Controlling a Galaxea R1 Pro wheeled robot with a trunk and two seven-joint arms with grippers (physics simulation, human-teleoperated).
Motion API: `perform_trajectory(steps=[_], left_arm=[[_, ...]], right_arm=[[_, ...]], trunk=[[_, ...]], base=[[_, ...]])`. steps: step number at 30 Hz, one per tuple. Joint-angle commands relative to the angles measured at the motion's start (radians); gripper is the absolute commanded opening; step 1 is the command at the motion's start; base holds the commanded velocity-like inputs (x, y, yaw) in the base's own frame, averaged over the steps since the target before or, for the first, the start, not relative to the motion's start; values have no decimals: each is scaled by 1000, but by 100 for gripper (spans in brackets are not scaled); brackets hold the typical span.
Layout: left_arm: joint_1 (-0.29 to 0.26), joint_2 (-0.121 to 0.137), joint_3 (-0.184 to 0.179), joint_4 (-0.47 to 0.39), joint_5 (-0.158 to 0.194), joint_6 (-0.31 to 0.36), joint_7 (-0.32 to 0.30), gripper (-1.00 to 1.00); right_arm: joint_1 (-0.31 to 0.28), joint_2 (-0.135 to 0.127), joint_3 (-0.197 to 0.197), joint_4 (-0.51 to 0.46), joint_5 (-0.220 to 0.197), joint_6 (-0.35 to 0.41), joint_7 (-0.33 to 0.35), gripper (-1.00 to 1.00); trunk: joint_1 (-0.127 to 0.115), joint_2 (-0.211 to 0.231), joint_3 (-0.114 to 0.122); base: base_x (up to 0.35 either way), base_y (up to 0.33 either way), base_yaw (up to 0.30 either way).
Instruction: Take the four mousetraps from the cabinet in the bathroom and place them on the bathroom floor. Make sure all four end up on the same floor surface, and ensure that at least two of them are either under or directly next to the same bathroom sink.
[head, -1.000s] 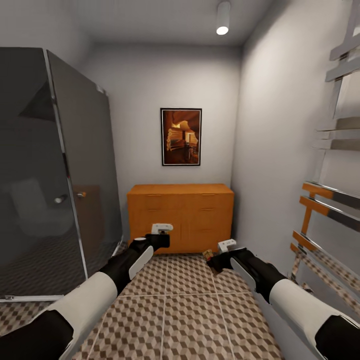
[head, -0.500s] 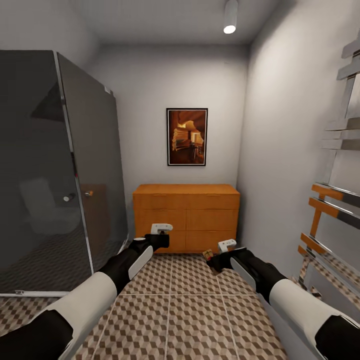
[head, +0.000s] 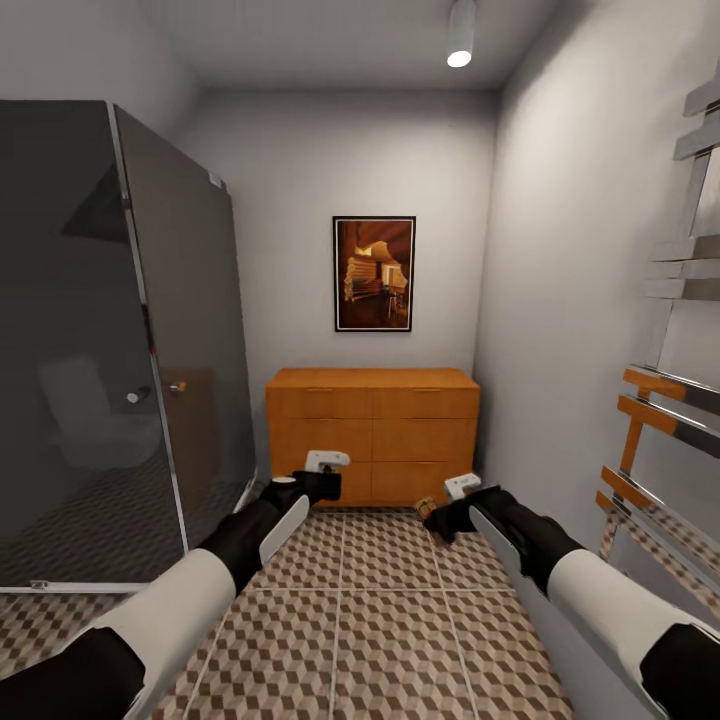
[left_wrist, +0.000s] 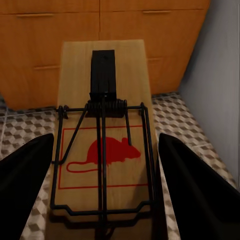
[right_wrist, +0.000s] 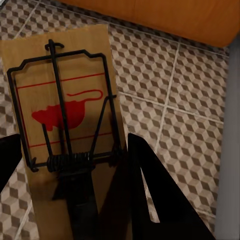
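I've a mousetrap (left_wrist: 104, 145) clamped in the left gripper (head: 322, 478) and another mousetrap (right_wrist: 62, 125) clamped in the right gripper (head: 445, 515), both just short of the cabinet (head: 372, 432). I'd carry them level and steady, turn away from the cabinet, then lower each flat onto the bathroom floor (head: 380, 610) beside the sink.

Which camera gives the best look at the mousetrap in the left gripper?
The left wrist view: the mousetrap sits large between the dark fingers, red mouse print and wire bar clear. The head view shows the left gripper far off, its trap hidden. The right wrist view shows a different trap.
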Motion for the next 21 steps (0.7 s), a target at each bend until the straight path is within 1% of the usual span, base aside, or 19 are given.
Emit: perform_trajectory(steps=[1,6,8,14,17,21], left_arm=[[5,1,-5,-7,10,8,10,-100],[20,1,-6,-35,12,36,11,-100],[21,1,-5,-47,14,47,11,-100],[21,1,-4,-80,16,80,10,-100],[21,0,-3,-97,16,82,11,-100],[21,0,-3,-97,16,82,12,-100]], right_arm=[[5,-1,4,-6,-1,9,1,-100],[23,-2,4,-29,0,37,1,-100],[24,-2,3,-34,-1,48,2,-100],[24,-2,3,-35,0,82,2,-100],[24,-2,3,-35,0,95,2,-100],[24,-1,3,-35,1,94,2,-100]], trunk=[[0,-1,-1],[0,-1,-1],[0,-1,-1],[0,-1,-1],[0,-1,-1],[0,-1,-1]], base=[[0,0,0],[-1,0,0],[-183,0,0],[-295,0,0],[-334,0,0],[-342,0,0]])
